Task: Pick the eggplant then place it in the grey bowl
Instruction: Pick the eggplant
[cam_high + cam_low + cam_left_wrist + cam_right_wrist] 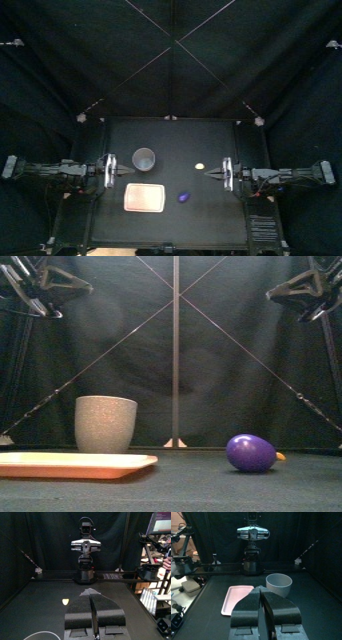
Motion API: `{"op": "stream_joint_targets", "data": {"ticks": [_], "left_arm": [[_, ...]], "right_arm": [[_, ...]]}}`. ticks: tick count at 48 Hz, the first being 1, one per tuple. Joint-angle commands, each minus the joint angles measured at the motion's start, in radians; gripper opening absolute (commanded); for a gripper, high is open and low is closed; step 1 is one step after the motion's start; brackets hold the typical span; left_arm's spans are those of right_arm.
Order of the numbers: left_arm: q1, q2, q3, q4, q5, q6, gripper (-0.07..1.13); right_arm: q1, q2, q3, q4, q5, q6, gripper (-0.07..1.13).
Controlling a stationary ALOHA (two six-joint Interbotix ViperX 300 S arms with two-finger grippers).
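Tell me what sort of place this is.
Likely a robot test booth: black curtains enclose a small black table, a left arm and right arm flank it, and a toy eggplant, grey cup and pink tray sit on it.

The cup [144,158] stands on the left half of the table [214,218], with the tray [144,197] lying just in front of it. The eggplant [183,199] lies just right of the tray. A small toy [199,166] sits behind the eggplant, to the right of the cup.
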Motion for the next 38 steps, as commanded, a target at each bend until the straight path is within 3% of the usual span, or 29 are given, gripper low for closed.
{"op": "stream_joint_targets", "data": {"ticks": [1, 9, 19, 27, 38], "left_arm": [[0.005, 0.009, 0.000, -0.002, -0.002, 0.002, -0.05], [0.003, 0.009, 0.000, -0.003, -0.002, 0.002, -0.03], [0.002, 0.008, 0.002, 0.002, -0.003, 0.005, -0.03], [0.003, 0.005, 0.002, 0.009, -0.002, 0.005, -0.03], [0.000, 0.002, 0.003, 0.009, -0.002, 0.005, -0.03]], "right_arm": [[0.002, 0.035, -0.017, 0.000, 0.000, 0.002, 0.00], [0.020, 0.138, -0.043, -0.003, 0.061, 0.002, 0.04], [0.161, 0.357, -0.087, -0.025, 0.170, 0.002, 0.17], [0.232, 0.555, -0.158, -0.023, 0.170, 0.003, 0.39], [0.230, 0.767, -0.252, 0.000, 0.189, 0.003, 0.76]]}}
